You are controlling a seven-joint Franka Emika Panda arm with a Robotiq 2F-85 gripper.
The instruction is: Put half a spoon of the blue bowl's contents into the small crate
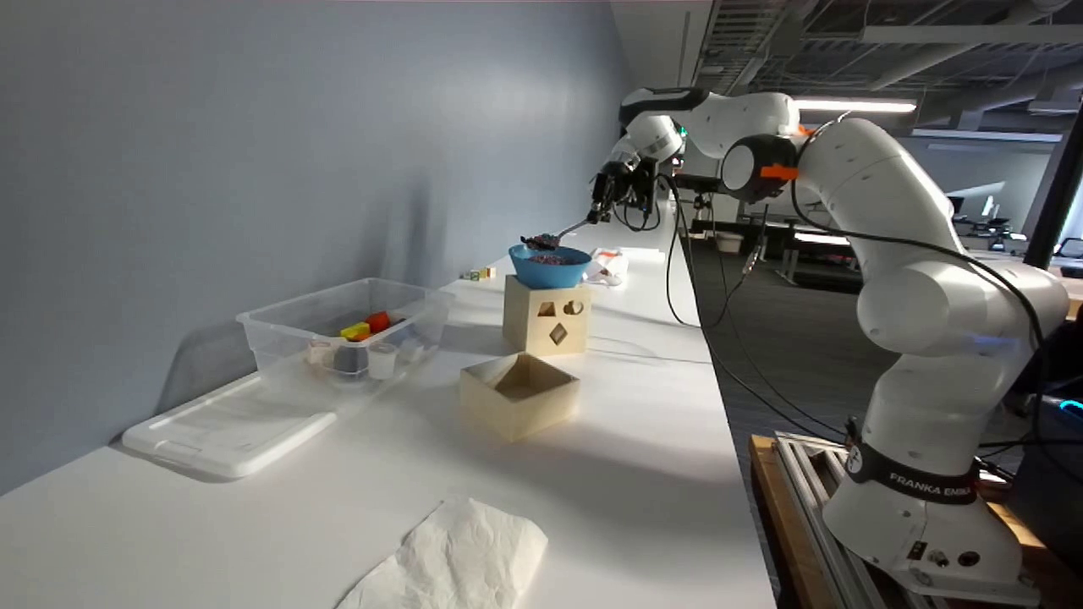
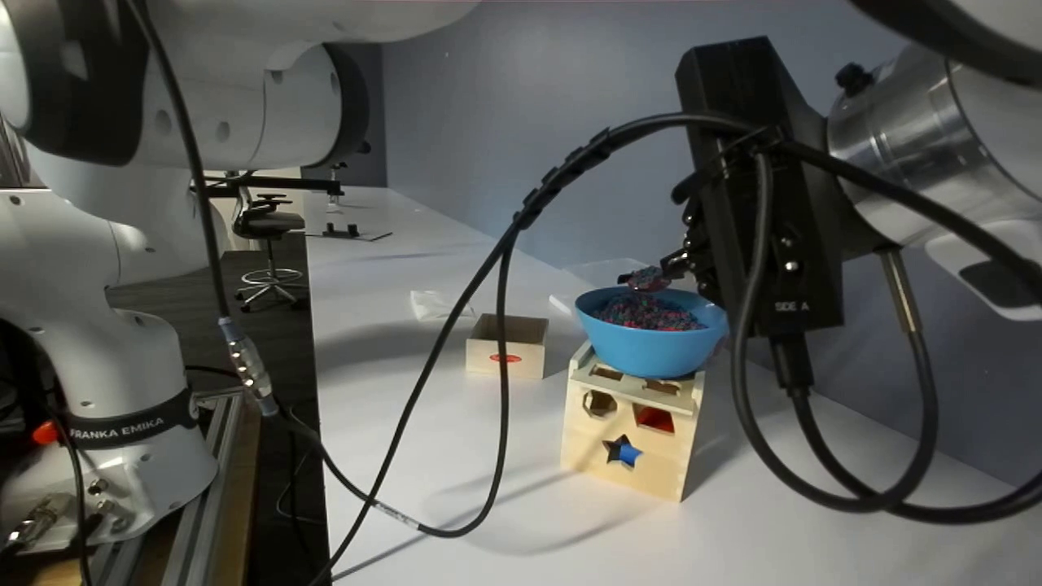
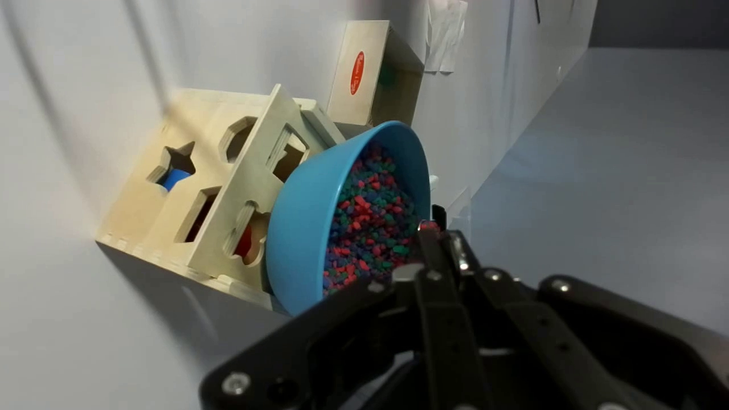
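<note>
The blue bowl (image 1: 550,272) holds red, green and dark blue grains and sits on top of a wooden shape box (image 2: 594,456). My gripper (image 1: 597,215) is shut on the spoon (image 1: 574,227), holding it by the handle. The spoon's head, heaped with grains, hovers just over the bowl in both exterior views. In the wrist view the fingers (image 3: 433,256) hide most of the spoon; only a little of its load shows past the tips. The small crate (image 2: 480,358), an open pale wooden box with a red oval label, stands on the table beside the shape box.
A clear plastic tub (image 1: 288,347) with coloured blocks stands along the wall, its white lid (image 1: 228,431) beside it. A crumpled paper towel (image 1: 465,554) lies on the near table in an exterior view. Black cables (image 2: 498,407) loop below the arm.
</note>
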